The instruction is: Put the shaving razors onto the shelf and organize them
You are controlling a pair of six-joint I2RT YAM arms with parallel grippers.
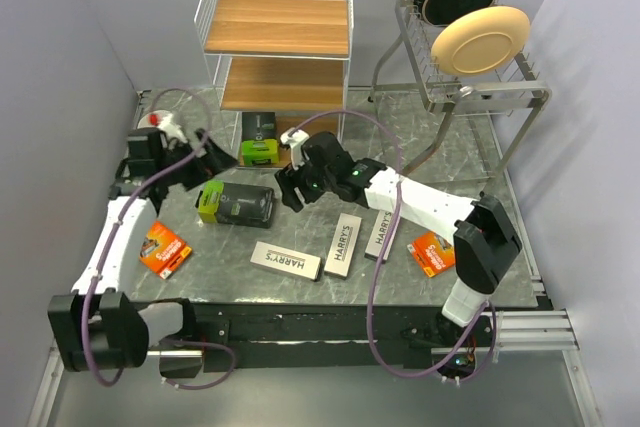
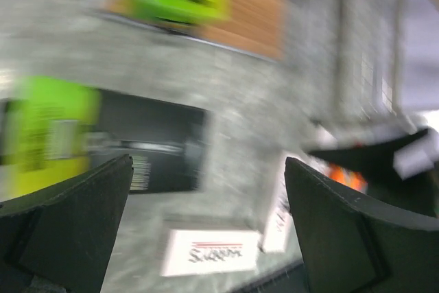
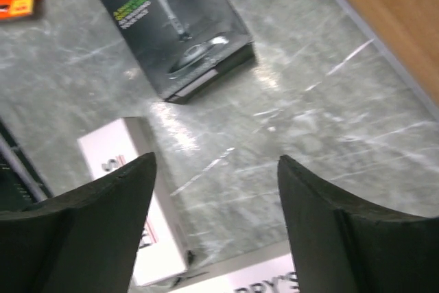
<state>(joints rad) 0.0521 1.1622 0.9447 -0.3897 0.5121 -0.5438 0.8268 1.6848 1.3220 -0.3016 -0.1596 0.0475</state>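
The left gripper [image 2: 208, 164] is spread as wide as it goes, with nothing between its fingers, and hangs over the surface [image 1: 222, 247] near the green end of a black box [image 1: 240, 204]. The right gripper [image 3: 217, 161] is also parted and empty, poised over bare grey stone at the other end of that box.

The box lies flat. It is matte black with a lime-green end toward the left and a razor pictured along its face. A second black box [image 1: 262, 137] with the same green end sits on the lowest wooden tier of the shelf [image 1: 280, 27], a white wire frame at the back. Three long white boxes [image 1: 286, 259] printed "HARRY'S" lie in a loose row nearer the arms. Two flat orange packs [image 1: 165, 249] lie toward either side of the surface.

The left wrist view is smeared, so the green ends are mere blotches there. The right arm crosses the far end of the rightmost white box and hides a corner of the right-hand orange pack. In the right wrist view the fingers cover parts of two white boxes, and the frame corner cuts off an orange pack.
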